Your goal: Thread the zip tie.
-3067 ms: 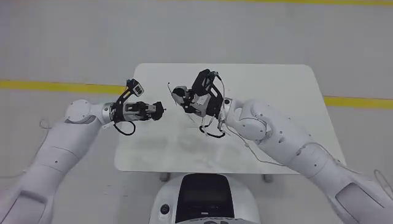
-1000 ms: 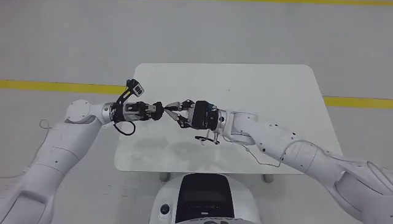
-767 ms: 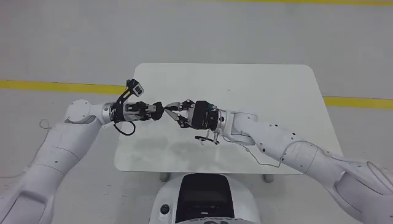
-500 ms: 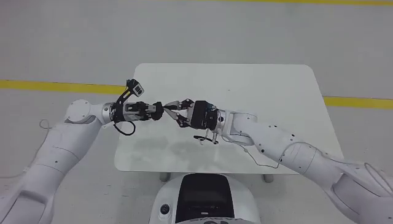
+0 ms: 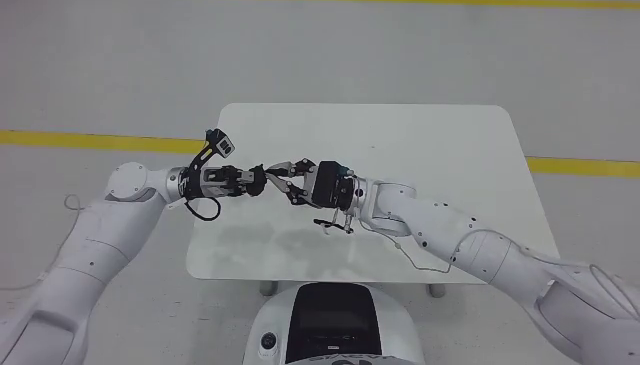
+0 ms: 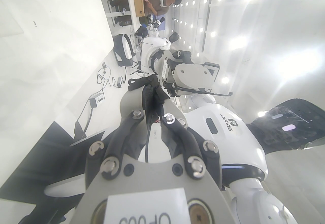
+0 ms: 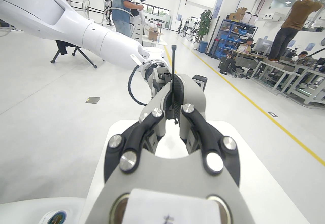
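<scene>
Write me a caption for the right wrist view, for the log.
Right tool shut on a black zip tie, the left tool close beyond it.

I count one zip tie (image 7: 173,70), standing upright at the centre of my right wrist frame. In the top view there is one white counter (image 5: 440,145) mid-frame. Over its left part are two arms, a left arm (image 5: 130,205) and a right arm (image 5: 440,220), each with one set of jaws.
</scene>
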You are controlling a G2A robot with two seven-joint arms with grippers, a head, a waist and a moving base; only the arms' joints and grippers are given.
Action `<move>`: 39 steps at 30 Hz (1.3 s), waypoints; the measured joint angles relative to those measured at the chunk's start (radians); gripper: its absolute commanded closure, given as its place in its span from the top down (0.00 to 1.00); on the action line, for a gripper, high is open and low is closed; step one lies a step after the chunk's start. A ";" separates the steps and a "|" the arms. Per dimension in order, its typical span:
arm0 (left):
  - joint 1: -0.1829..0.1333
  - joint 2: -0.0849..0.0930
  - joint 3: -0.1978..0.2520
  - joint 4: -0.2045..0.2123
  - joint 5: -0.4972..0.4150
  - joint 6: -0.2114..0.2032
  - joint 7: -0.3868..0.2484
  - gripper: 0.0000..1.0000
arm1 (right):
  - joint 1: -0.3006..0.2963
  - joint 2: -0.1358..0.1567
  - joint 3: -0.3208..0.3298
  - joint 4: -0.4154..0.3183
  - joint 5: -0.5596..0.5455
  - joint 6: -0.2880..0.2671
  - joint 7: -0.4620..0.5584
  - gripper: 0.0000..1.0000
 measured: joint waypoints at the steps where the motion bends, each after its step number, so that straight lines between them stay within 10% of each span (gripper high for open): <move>1: 0.000 0.000 0.000 0.000 0.000 0.000 0.000 0.00 | 0.000 0.000 0.000 0.000 0.000 0.000 0.000 0.00; 20: 0.031 0.010 -0.013 -0.031 -0.012 0.023 0.000 0.00 | 0.000 0.000 0.000 0.000 0.000 0.000 0.000 0.00; 39: -0.007 0.073 0.090 -0.055 -0.087 0.001 0.000 0.00 | 0.000 0.000 0.000 0.000 0.000 0.000 0.000 0.00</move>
